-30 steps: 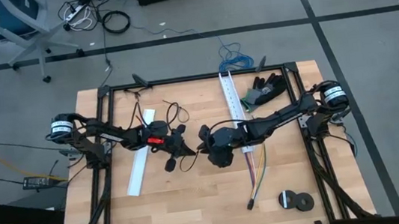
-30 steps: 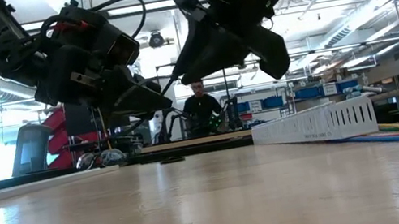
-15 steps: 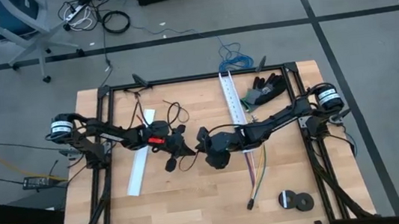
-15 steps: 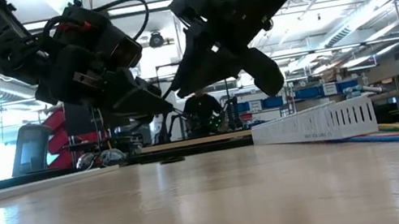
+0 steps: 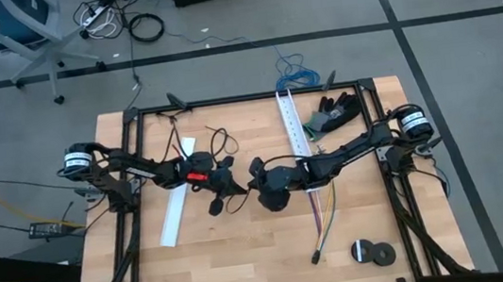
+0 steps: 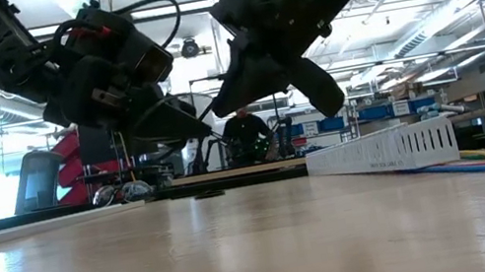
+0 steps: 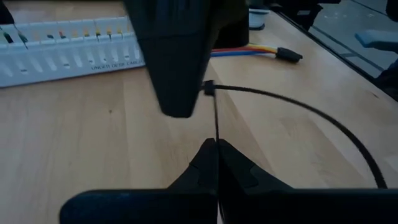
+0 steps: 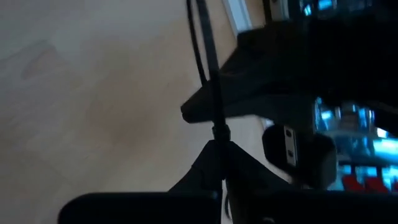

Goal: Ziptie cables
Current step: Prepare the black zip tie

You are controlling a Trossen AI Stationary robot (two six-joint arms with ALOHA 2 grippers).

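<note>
A thin black ziptie (image 7: 292, 102) is closed into a loop and hangs above the table's middle, between my two grippers. My left gripper (image 5: 235, 188) is shut on its strip. My right gripper (image 5: 254, 180) faces it, tip to tip, and is shut on the same ziptie. The cables (image 5: 322, 211), yellow, blue and pinkish wires, lie flat on the table right of centre. Their dark end (image 5: 317, 257) points toward the near edge, and no gripper touches them. My left gripper pinches the ziptie's straight strip (image 7: 216, 132) between its two fingertips, coming in from the table's left and slanting down. From there the strip runs on to the ziptie's head (image 7: 209, 88), and the loop curves off to one side. My right gripper pinches the ziptie right at the small thick head (image 8: 219, 132) between its two fingertips, coming in from the table's right and slanting down. The strip (image 8: 202, 50) runs on past the fingertips toward my left gripper.
A white slotted channel (image 5: 294, 127) lies right of centre, running toward the far edge. A white strip (image 5: 176, 206) lies at the left. Loose black zipties (image 5: 217, 145) lie at the far left, dark gloves (image 5: 336, 112) at the far right and a black tape roll (image 5: 373, 252) near right.
My right gripper has shut on the ziptie in front of my left gripper and has tipped a little downward. My left gripper has kept its hold and stayed in place.
</note>
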